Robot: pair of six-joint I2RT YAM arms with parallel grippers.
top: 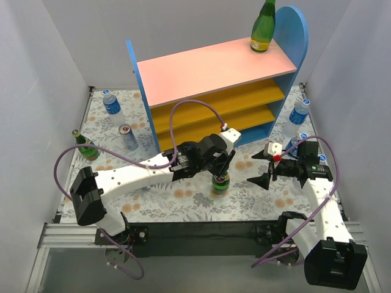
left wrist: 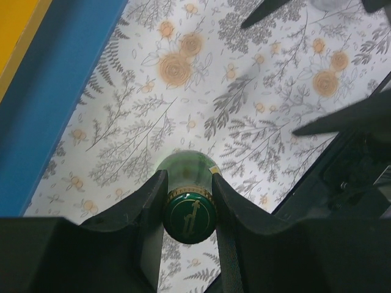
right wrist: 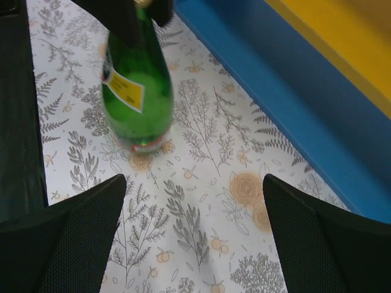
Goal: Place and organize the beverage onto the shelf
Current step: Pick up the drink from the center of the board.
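Green bottle (top: 220,182) held above flowered surface (top: 165,198) before shelf (top: 208,70), neck pinched by left pincer (left wrist: 188,186). Right pincer (right wrist: 194,183) spread, empty, just beside. Step: handover to right pincer for shelving. Next: right pincer grips bottle, then left lets go.

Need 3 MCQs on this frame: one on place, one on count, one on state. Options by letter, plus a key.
1. Where on the shelf does a bottle stand?
A) pink top board
B) middle board
C) bottom board

2. How many green bottles show in the overhead view?
A) one
B) three
C) five

3. What is the left tool doing?
A) open, empty
B) shut on a can
C) shut on a bottle neck

Key:
1A: the shelf bottle stands at the top board's right end.
2B: the shelf bottle, the held bottle and the bottle by the left wall.
3C: in the left wrist view its fingers clamp the green neck just below the cap.
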